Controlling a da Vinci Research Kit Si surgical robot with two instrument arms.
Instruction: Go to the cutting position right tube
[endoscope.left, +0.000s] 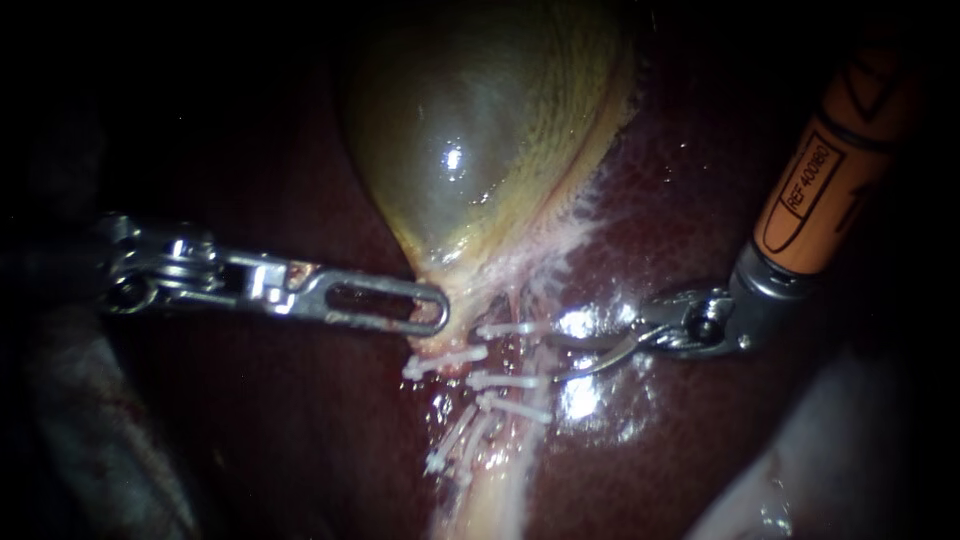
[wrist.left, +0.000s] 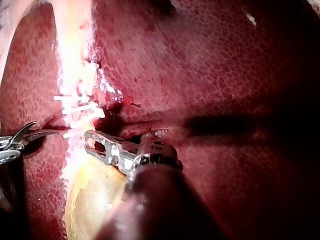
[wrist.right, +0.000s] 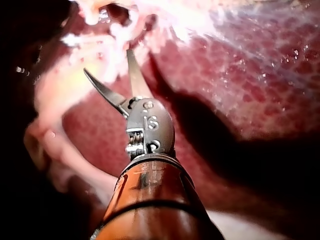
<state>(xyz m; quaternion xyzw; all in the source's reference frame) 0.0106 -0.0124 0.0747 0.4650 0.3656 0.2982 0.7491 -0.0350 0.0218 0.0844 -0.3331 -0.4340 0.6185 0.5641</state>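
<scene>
Right claw (endoscope.left: 556, 355) open w/ blades beside 6 clips (endoscope.left: 500, 380); left claw (endoscope.left: 437, 311) clamps gallbladder (endoscope.left: 480, 130) neck.

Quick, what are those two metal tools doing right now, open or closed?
Left instrument: shut on the pale neck of the glossy greenish gallbladder.
Right instrument: open, holding nothing.

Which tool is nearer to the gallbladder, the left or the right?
Left. The left tool has its tip at the narrow lower end of the gallbladder. The right tool sits farther off, blades open, at the clips on the tube below.
</scene>
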